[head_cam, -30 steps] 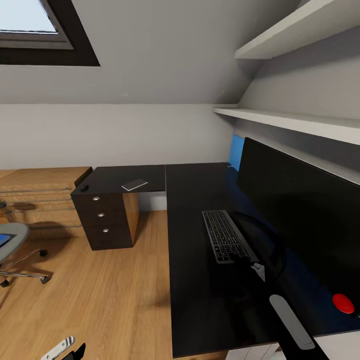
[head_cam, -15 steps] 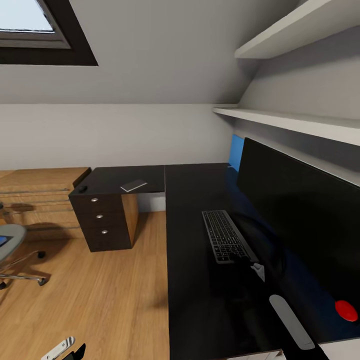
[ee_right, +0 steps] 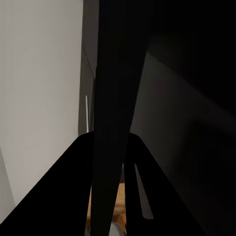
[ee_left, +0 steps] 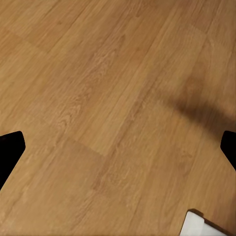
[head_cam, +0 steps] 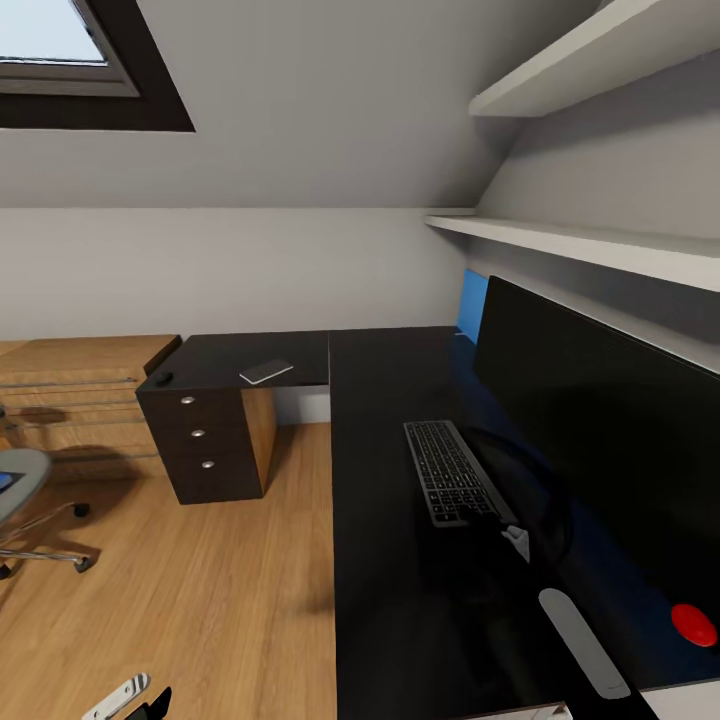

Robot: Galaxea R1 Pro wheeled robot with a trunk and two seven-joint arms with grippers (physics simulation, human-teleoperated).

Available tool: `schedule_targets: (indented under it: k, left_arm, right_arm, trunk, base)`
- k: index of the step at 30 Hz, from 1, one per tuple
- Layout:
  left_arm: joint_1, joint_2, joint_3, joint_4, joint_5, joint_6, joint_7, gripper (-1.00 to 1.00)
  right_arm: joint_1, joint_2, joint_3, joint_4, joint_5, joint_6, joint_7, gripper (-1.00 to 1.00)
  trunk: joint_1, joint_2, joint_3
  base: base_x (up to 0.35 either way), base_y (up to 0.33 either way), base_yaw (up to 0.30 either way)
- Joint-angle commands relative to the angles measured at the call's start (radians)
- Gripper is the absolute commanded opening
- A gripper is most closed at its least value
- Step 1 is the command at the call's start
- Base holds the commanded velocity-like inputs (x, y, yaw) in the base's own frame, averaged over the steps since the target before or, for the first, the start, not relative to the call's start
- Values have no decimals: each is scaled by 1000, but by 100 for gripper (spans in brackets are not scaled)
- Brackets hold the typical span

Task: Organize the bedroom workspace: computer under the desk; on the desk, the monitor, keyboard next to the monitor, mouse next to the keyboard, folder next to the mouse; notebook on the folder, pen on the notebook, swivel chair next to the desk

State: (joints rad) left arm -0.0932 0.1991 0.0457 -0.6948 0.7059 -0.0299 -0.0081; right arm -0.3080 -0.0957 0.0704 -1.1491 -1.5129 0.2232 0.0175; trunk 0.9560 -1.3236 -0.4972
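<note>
**Q:** Grey seat at the far left of my head view: is that the swivel chair?

**A:** Yes. I see part of its seat and chrome base on the wood floor, well apart from the desk. A sliver of blue on the seat may be the folder; I judge it light, flat and slippery, best pinched at an overhanging edge.

**Q:** Moving right?

**A:** A wooden cabinet, then the desk's black drawer unit. On the wing above sit the small black mouse, smooth and light, to be taken across its sides, and a thin notebook, stiff enough to lift by one edge.

**Q:** And the main desktop?

**A:** The keyboard is held in my right gripper above the desktop, just beside the monitor, whose stand curves behind it. Both are rigid; the monitor looks top-heavy.

**Q:** Your grippers?

**A:** The left gripper is spread wide over bare floor, holding nothing. My right wrist view is dark shapes, but that gripper holds the keyboard.
</note>
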Motion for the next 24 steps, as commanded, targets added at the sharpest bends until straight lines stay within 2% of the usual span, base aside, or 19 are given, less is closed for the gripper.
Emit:
schedule_targets:
  k: [1,9,10,24]
  left_arm:
    - [0,0,-1,0,10,-2,-1,100]
    - [0,0,-1,0,10,-2,-1,100]
    - [0,0,-1,0,10,-2,-1,100]
    - [0,1,-1,2,12,-2,0,100]
  right_arm:
    - [0,-1,0,34,2,1,-27,-100]
    - [0,-1,1,34,3,2,-35,-100]
    - [0,-1,1,34,3,2,-35,100]
    - [0,-1,0,34,3,1,-34,100]
  trunk:
    - [0,0,-1]
    - [0,0,-1]
    - [0,0,-1]
    - [0,0,-1]
  base:
    - [0,0,0]
    - [0,0,0]
    - [0,0,0]
    - [0,0,0]
